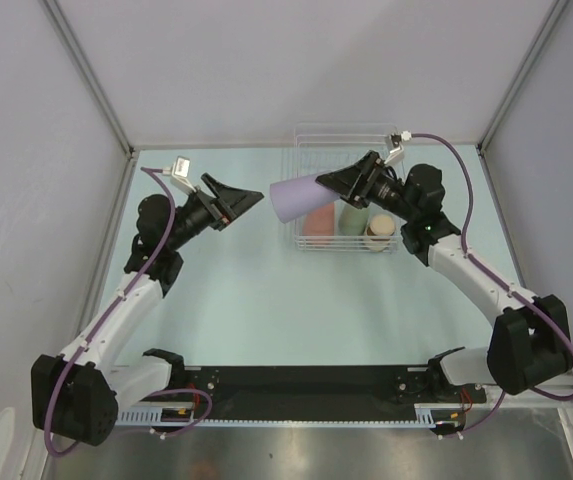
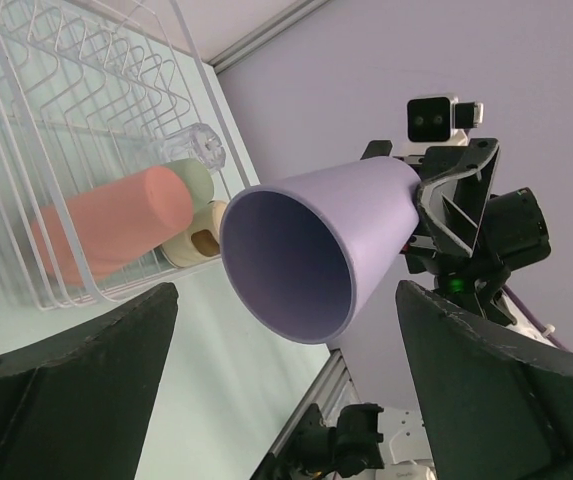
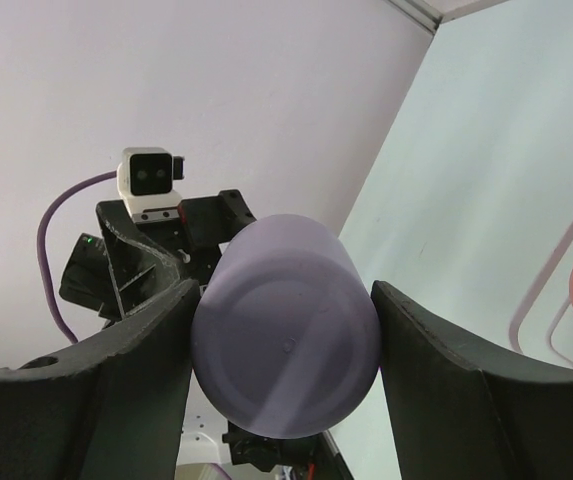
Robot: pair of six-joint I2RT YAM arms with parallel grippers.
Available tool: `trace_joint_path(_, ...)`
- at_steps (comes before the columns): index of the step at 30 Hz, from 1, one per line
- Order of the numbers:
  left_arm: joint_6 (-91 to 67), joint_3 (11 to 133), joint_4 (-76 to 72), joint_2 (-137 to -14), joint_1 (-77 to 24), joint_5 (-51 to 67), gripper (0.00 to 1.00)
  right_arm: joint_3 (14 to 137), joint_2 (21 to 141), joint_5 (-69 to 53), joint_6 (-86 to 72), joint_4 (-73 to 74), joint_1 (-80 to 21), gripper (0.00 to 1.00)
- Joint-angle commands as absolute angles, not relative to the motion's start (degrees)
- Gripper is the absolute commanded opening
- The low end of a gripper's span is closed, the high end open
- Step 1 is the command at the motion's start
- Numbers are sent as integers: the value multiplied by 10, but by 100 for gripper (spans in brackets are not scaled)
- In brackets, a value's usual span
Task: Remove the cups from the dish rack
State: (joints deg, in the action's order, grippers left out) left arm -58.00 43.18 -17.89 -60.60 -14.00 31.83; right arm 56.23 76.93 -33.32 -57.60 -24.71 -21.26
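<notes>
A: Where's the lilac cup (image 1: 294,198)?
B: Right tool (image 1: 328,184) clamps its base, aloft over the rack's left edge, mouth facing the left tool (image 1: 249,200), spread wide.
A: I'd centre the left tool on it before closing

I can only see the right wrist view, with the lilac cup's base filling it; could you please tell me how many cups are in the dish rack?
Observer: Four lie in the dish rack: a salmon cup, a green cup, a beige cup and a clear one.
Operator: Thank you. Is the left tool ready to receive?
Observer: The left tool has its jaws wide open, facing the open mouth of the lilac cup.
Operator: And how is that cup held?
Observer: The right tool grips it sideways by its base end, with the mouth pointing left, past the rack's left wall.
</notes>
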Motion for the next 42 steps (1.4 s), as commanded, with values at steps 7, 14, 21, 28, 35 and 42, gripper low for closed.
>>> trace_joint_path(7,-585,462,-217,-621,-156,333,94,598,824,-352,-584,-307,-265,0)
trace_joint_path(14,-590,463,-230,-624,-174,342,86,620,862,-358,-586,-322,-284,0)
trace_joint_path(21,-597,454,-241,-613,-177,346,50,625,885,-361,-594,-337,-288,0)
trace_joint_path(28,-598,447,-236,-614,-177,344,0,616,890,-366,-592,-334,-295,0)
trace_joint_path(35,-573,464,-179,-612,-176,316,0,620,878,-351,-570,-286,-291,40)
trace_joint_path(42,-441,625,48,-656,-150,252,0,678,846,-278,-527,-125,-221,100)
